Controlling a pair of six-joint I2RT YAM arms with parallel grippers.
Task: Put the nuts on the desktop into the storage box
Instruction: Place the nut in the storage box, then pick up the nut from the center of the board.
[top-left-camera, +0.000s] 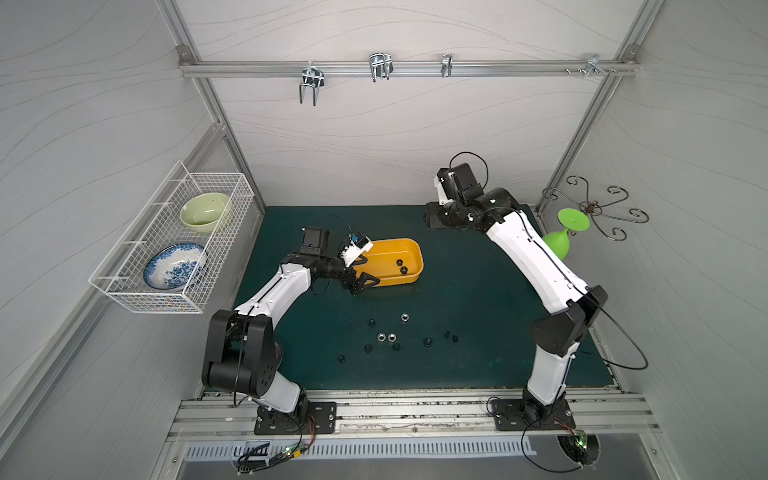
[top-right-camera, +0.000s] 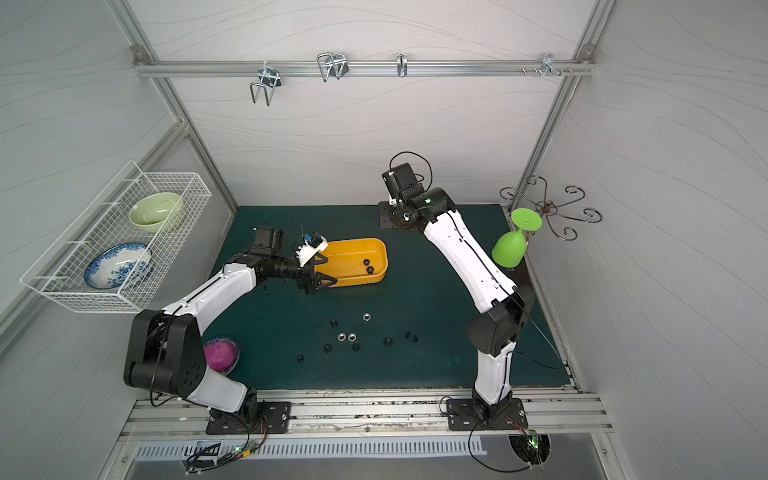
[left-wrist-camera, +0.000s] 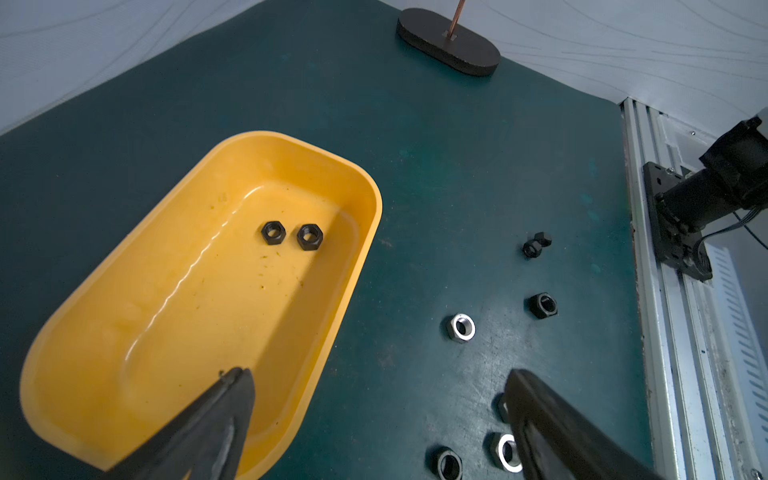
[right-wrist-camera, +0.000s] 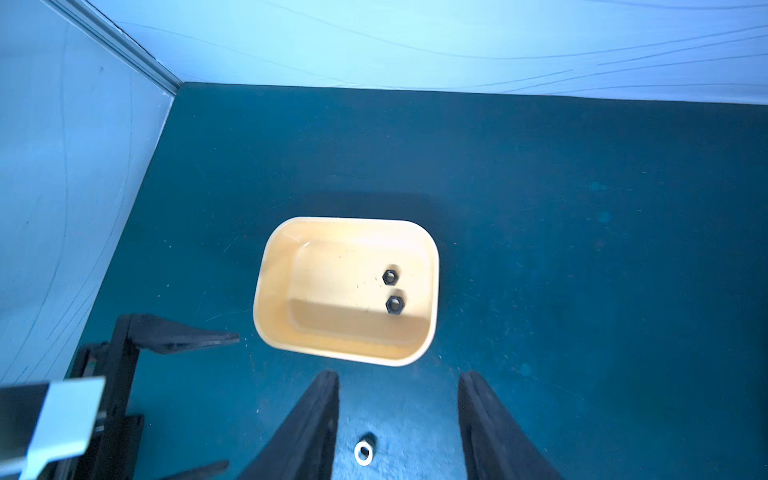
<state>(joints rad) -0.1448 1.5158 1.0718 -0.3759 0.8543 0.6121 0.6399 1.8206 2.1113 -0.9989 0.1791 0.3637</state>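
Our left gripper (top-left-camera: 371, 270) hangs wide open and empty over the 9 o'clock end of the storage box (top-left-camera: 419, 255). Our right gripper (right-wrist-camera: 399, 374) has its jaws parted and holds nothing. 2 black nuts (top-left-camera: 403, 270) lie inside the box. 10 loose nuts (top-left-camera: 380, 336) lie on the desktop (top-left-camera: 478, 291), at the box's 6 o'clock.

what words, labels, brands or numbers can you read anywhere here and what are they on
No text can be read.
The yellow box and the nuts carry no print.
The blue marks on the bowl are a flower pattern, not writing.
The black and white sticker at the front edge: too blurred to read.
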